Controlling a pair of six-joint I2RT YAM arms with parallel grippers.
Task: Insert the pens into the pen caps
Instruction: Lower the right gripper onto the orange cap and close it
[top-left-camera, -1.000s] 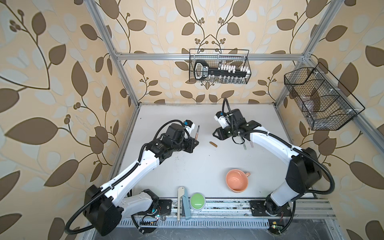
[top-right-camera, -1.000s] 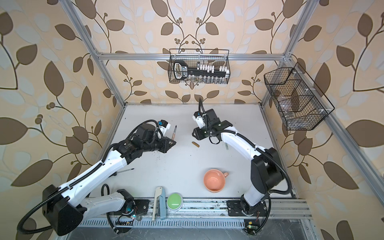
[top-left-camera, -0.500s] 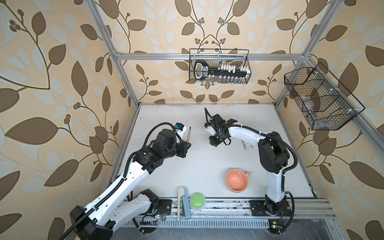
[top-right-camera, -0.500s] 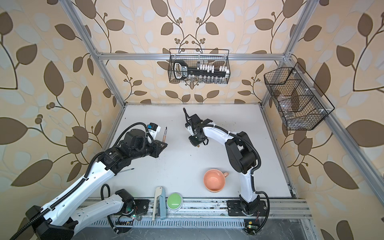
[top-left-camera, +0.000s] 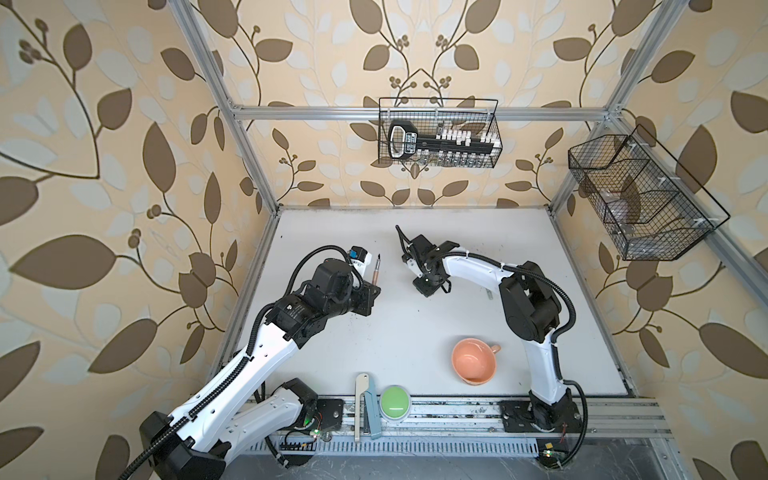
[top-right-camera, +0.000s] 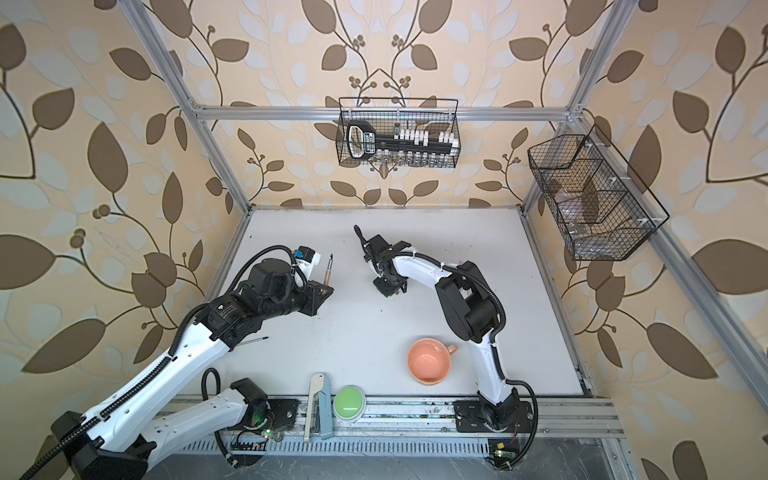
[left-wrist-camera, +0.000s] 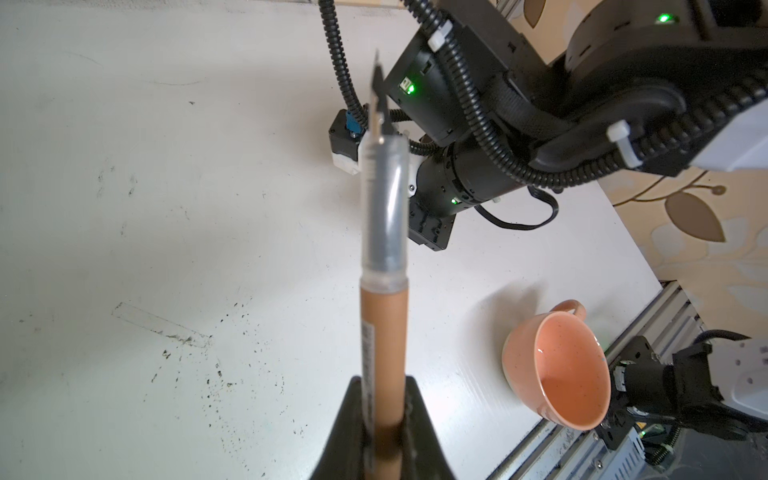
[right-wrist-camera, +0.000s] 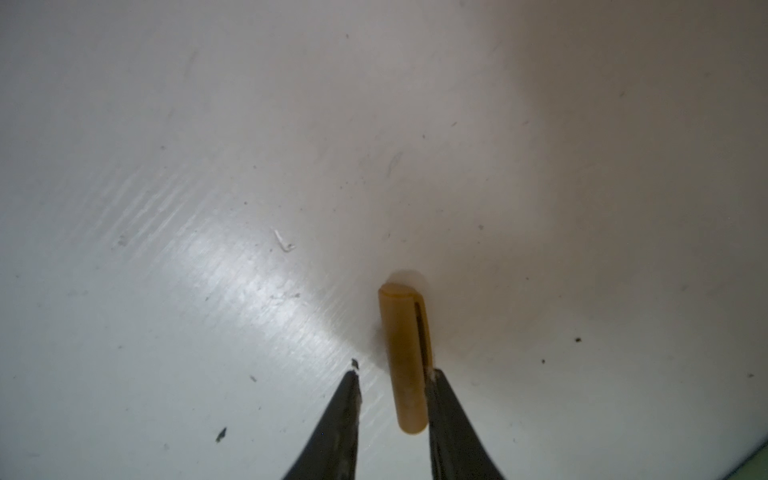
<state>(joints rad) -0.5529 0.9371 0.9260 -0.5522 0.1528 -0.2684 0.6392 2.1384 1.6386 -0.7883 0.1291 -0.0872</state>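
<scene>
My left gripper (left-wrist-camera: 384, 419) is shut on the lower end of the tan-brown pen (left-wrist-camera: 384, 291), which stands with its dark tip up; both top views show this pen (top-left-camera: 377, 271) (top-right-camera: 328, 272) above the left of the table. The tan-brown pen cap (right-wrist-camera: 405, 332) lies flat on the white table. My right gripper (right-wrist-camera: 394, 374) is open around the cap's near end: one finger touches it, the other stands a little apart. In both top views the right gripper (top-left-camera: 426, 286) (top-right-camera: 386, 286) points down and hides the cap. No other pens or caps are clearly visible.
A peach cup (top-left-camera: 473, 360) sits at the front right of the table and a green button (top-left-camera: 395, 401) on the front rail. Wire baskets hang on the back wall (top-left-camera: 438, 137) and the right wall (top-left-camera: 640, 199). A thin dark stick (top-right-camera: 254, 341) lies by the left arm.
The right gripper has come down over the cap, its jaws narrowing around it. The left gripper drew back to the left with the pen, then held still.
</scene>
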